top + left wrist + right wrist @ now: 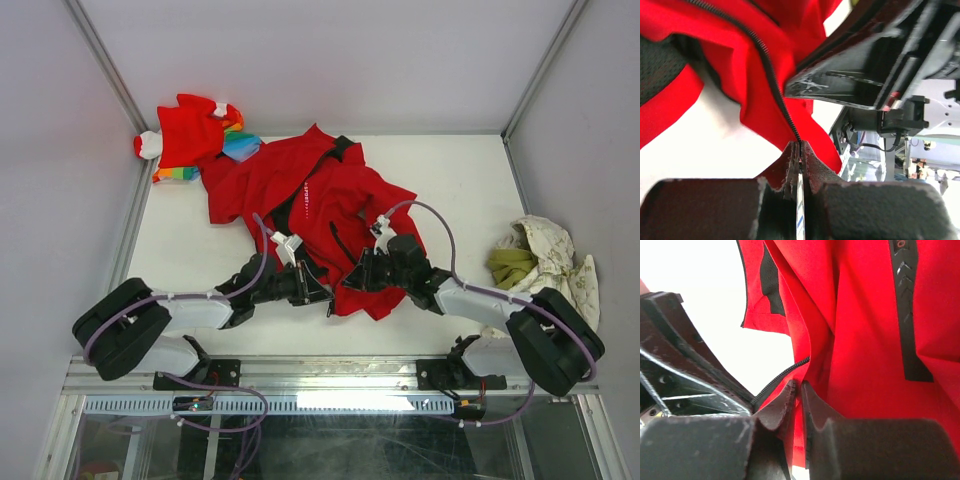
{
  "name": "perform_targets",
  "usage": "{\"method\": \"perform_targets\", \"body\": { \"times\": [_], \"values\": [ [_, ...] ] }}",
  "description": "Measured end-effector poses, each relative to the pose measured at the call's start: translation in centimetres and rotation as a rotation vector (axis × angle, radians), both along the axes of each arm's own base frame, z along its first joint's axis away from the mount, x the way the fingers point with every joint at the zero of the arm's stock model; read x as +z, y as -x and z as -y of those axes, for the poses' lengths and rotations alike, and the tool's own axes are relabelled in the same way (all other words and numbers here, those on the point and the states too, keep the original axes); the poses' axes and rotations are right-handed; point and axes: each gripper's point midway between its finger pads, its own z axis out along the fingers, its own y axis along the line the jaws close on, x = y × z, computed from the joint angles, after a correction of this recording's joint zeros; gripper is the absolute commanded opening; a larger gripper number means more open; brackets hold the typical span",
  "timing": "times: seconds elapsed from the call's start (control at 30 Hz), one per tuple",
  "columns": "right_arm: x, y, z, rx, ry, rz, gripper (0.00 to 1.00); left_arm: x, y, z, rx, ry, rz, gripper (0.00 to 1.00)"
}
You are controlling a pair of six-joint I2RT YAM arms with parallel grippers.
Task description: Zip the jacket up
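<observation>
- Red cloth covers the middle of the table [450, 180]; this is the jacket [320, 195], lying open with its bottom edge near the two arms
- the left claw [318, 288] is squeezed tight on the bottom end of one zip side; its wrist view shows the dark zip teeth [765, 65] running right down into the pinch
- the right claw [355, 278] is almost closed, with only a thin slit; red cloth sits in it, just beside the end of the other row of teeth [780, 377]; I think it has hold of the cloth
- the two claws are just beside each other, so the job now looks like joining the two zip ends
- to do it well, hold both ends flat and lined up; go slowly; a sideways tug may pull the cloth out
- I cannot see the slider; find it first
- the small rainbow top [195, 135] lies against the jacket and the cream and green cloth [535, 262] lies well apart; leave them
</observation>
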Motion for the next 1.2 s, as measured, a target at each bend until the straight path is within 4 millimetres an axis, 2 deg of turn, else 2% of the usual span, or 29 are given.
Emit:
{"method": "perform_targets", "body": {
  "times": [0.13, 0.3, 0.4, 0.6, 0.73, 0.93, 1.07, 1.2],
  "values": [
    [0.5, -0.1, 0.1, 0.004, -0.010, 0.014, 0.19, 2.2, -0.5, -0.3, 0.012, 0.030, 0.110, 0.00],
    [1.4, 0.0, 0.1, 0.009, -0.042, 0.016, 0.44, 4.0, -1.0, -0.7, 0.028, 0.041, 0.203, 0.00],
    [2.6, 0.1, 0.0, 0.001, -0.075, 0.023, 0.57, 4.1, -1.3, -0.9, 0.044, 0.035, 0.213, 0.00],
    [5.3, 0.9, -0.5, 0.003, -0.172, 0.001, 0.68, 2.5, -0.9, -1.3, 0.047, 0.014, 0.186, 0.00],
    [5.3, 1.9, -0.7, 0.021, -0.212, -0.029, 0.70, 1.6, -0.9, -1.3, 0.048, 0.004, 0.167, 0.00],
    [3.8, 2.7, -0.5, 0.039, -0.197, -0.054, 0.69, 2.3, -1.0, -1.1, 0.052, 0.032, 0.185, 0.00],
    [2.8, 2.6, -0.8, 0.059, -0.190, -0.059, 0.66, 2.5, -0.9, -1.2, 0.053, 0.041, 0.192, 0.00],
    [2.4, 2.6, -1.5, 0.097, -0.207, -0.047, 0.58, 2.8, -0.8, -1.4, 0.053, 0.051, 0.201, 0.00]
  ]
}}
